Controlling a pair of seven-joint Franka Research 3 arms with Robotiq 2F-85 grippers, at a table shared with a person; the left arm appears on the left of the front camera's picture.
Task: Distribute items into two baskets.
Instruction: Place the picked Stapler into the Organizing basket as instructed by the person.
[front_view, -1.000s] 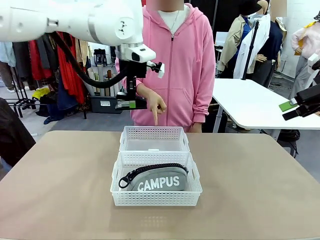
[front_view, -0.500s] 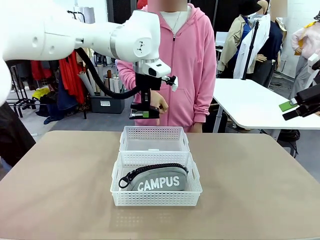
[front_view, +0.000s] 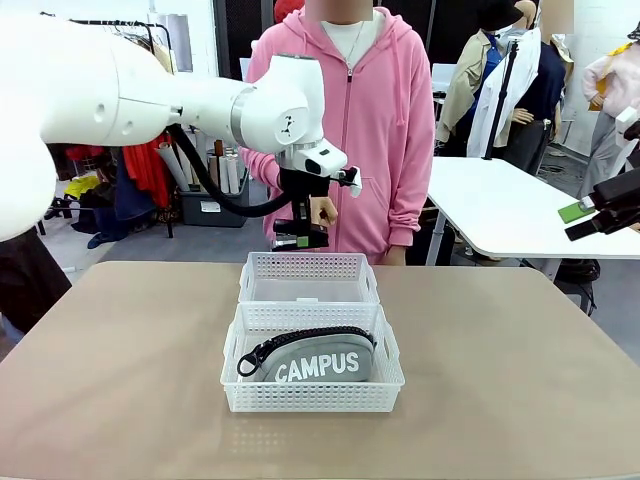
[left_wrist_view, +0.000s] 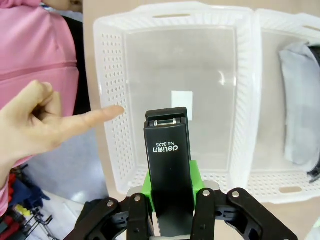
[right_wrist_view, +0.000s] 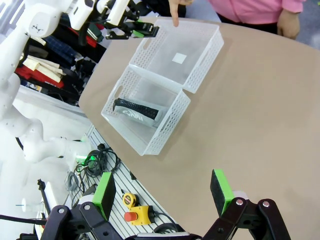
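Two white mesh baskets stand end to end at mid-table. The near basket holds the grey CAMPUS pouch; the far basket has nothing in it. My left gripper hangs just above the far basket's back rim, shut on the black stapler. In the left wrist view the stapler points over the far basket, and the pouch lies in the near basket. The person's hand points a finger at the far basket's rim. My right gripper is open, high off the table's right side.
A person in a pink hoodie stands at the table's far edge. The tan table is bare around the baskets. A white table stands at back right. Cables and a red stop button lie below the table's edge.
My left arm has carried the stapler rightward and down, to just above the far basket's back rim. The person's pointing hand is now behind the gripper. The right gripper has not moved.
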